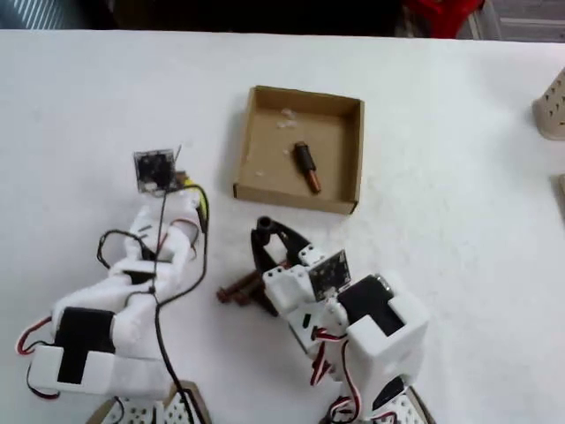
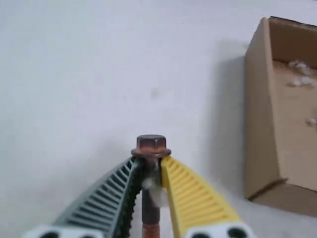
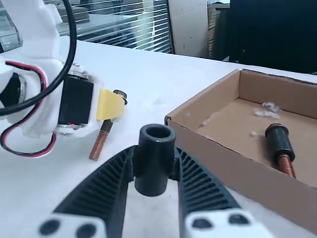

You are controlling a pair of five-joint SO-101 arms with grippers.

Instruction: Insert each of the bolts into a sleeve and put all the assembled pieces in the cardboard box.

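Bolt (image 2: 151, 147) clamped in left gripper (image 2: 152, 166): hex flange head just past the fingertips, shank pinched between a yellow ribbed finger (image 2: 190, 196) and a grey-green ribbed one. Copper-brown metal, threaded toward the lower end. Wisp of white fluff (image 2: 154, 191) stuck to the shank between the fingers.

Sleeve (image 3: 156, 171) squeezed in right gripper (image 3: 155, 154): black, smooth, tubular, upright, open bore facing up, held between two black ribbed fingers.

Cardboard box (image 1: 296, 196): plain brown, shallow, square, open top, set on white table (image 1: 459, 177). White crumbs (image 1: 284, 113) on its floor near the far wall.

Assembled piece (image 1: 307, 166): lying flat near the middle of the box floor, black sleeve at one end, copper shank sticking out of the other.

High view adds: left gripper (image 1: 199, 201) to the left of the box, right gripper (image 1: 269, 237) just in front of the box's near wall and apart from it. Loose bolts (image 1: 237, 290) lying on the table just beside the right arm, rust-brown, count unclear.

Right wrist view adds: left gripper (image 3: 110, 110) beyond the sleeve, bolt tilted with head up and threaded tip low over the table, contact with the surface not resolvable. Assembled piece (image 3: 280, 148) resting close to the near wall of the box (image 3: 233, 163).

Left wrist view adds: box side wall (image 2: 257, 114) near the bolt, well clear of it.
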